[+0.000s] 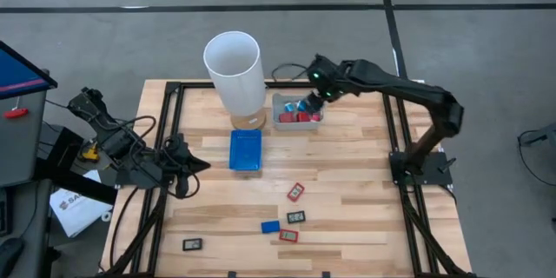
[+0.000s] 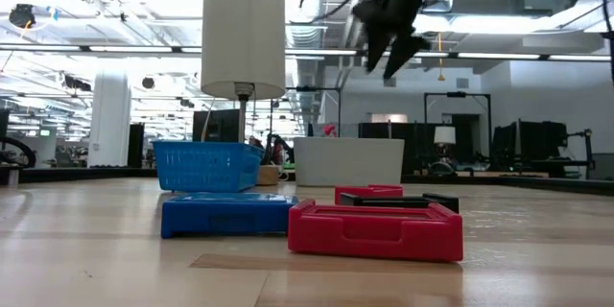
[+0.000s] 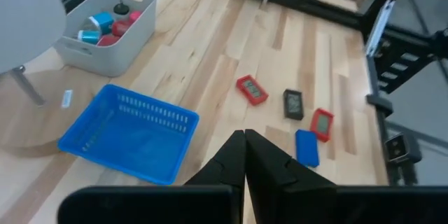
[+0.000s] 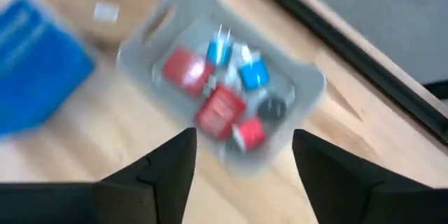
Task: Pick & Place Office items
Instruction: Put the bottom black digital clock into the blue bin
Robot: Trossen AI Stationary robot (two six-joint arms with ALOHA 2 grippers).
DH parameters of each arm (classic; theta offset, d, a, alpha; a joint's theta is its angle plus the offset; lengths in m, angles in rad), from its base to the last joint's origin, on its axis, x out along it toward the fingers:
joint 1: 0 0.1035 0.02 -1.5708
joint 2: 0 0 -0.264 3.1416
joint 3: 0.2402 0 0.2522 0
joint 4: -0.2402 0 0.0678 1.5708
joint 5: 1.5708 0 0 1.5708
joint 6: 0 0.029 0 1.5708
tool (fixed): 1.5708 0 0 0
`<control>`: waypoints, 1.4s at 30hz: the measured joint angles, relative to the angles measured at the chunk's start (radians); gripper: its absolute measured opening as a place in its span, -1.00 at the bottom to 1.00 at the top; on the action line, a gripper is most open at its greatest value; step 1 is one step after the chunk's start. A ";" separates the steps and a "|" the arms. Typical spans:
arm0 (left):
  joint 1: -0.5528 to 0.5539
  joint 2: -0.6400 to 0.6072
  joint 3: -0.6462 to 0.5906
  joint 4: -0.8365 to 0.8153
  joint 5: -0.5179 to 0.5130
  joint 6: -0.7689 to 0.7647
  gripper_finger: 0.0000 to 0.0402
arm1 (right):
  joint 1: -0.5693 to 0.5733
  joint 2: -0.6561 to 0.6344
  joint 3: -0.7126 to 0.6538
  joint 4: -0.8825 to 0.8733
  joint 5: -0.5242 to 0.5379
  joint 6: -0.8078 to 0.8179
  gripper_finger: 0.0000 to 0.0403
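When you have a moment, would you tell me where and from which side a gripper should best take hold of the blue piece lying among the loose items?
The blue piece lies flat on the table, a small rectangle with bare wood around it. Probably best to come straight down from above and close the fingers across its two long edges, its narrower span. The red piece beside it sits close to one corner, so keep the fingers near the middle of the long sides.

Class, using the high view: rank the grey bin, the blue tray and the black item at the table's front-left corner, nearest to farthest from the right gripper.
1. Grey bin: directly beneath the open right gripper.
2. Blue tray: mid-table, beside the white cylinder's base.
3. Black item: front-left corner, farthest.
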 joint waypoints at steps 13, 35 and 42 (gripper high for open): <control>0.000 0.015 0.000 -0.024 0.097 -0.002 -0.60 | 0.463 -0.219 0.000 -0.195 0.089 0.169 0.00; -0.323 0.424 0.000 -0.039 0.589 -0.497 0.17 | 0.902 -0.238 -0.001 -0.236 0.352 0.639 -0.33; -0.379 0.593 0.000 0.068 0.592 -0.384 0.20 | 0.925 -0.238 -0.001 -0.236 0.409 0.673 -0.30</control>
